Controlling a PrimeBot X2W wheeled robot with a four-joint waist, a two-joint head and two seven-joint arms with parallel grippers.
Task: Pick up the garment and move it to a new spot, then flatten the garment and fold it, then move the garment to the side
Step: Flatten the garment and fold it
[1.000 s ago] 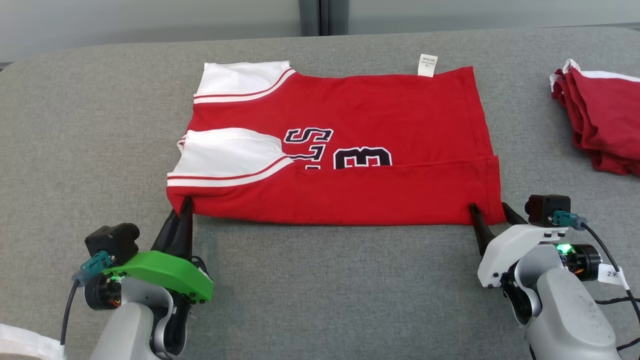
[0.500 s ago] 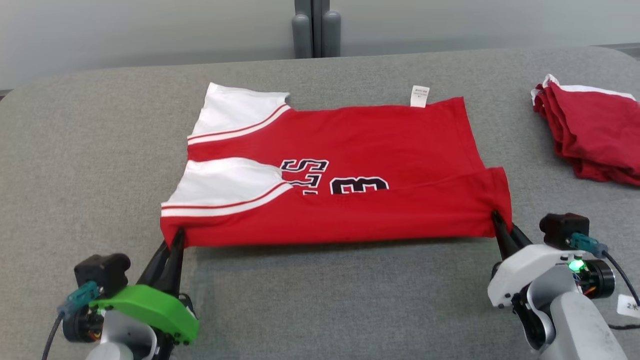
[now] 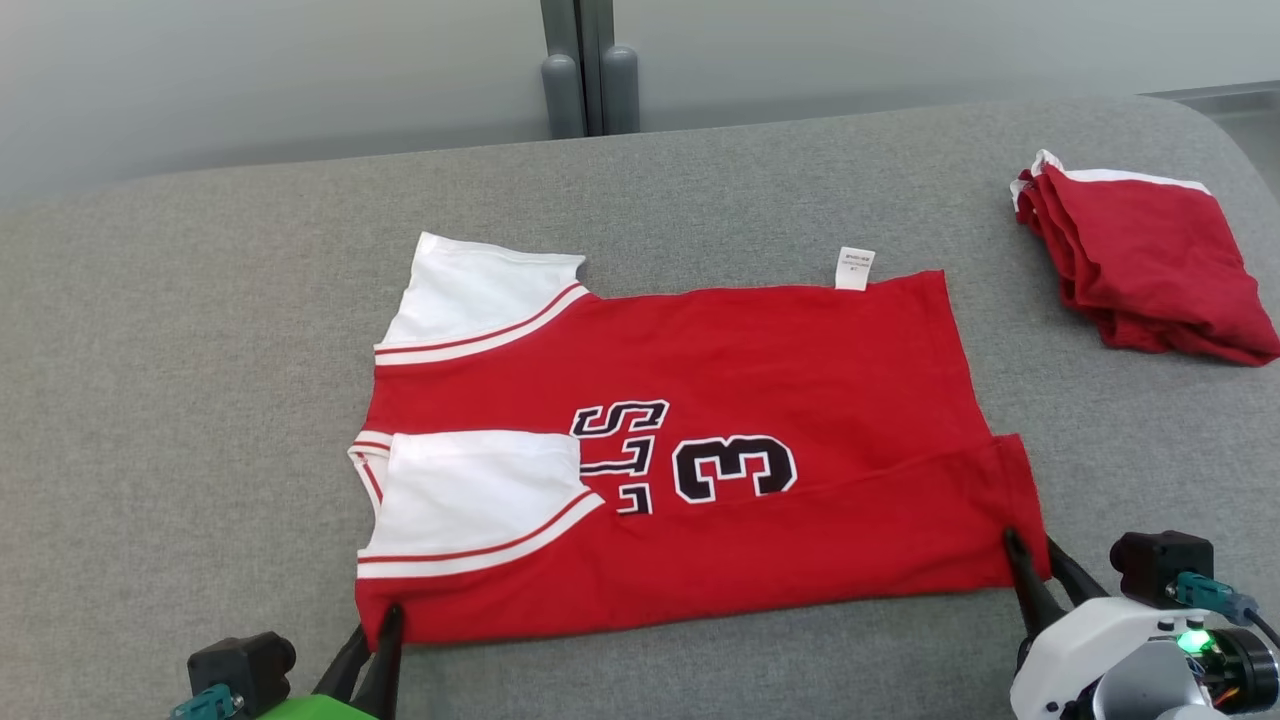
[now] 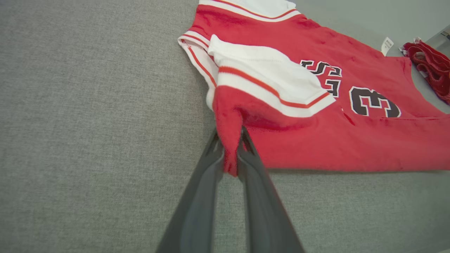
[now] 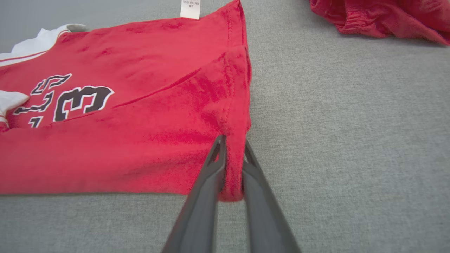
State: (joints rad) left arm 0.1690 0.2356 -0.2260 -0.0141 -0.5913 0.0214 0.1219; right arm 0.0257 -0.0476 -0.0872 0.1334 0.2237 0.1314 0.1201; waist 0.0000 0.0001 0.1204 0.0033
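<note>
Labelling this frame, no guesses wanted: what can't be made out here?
- Hem tag: print too small in the head view, unreadable in the right wrist view.
- Chest letters: some hidden under a folded-over flap of the garment, head view.
- Dark red cloth: cut off by the right wrist view's top edge.

We seem to be in a bare lab room: a grey cloth-covered worktop [image 3: 200, 400] stands before plain pale wall panels [image 3: 250, 90].

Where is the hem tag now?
Head view: the hem tag lies at the garment's far edge, right of centre, left of the folded red cloth.
</note>
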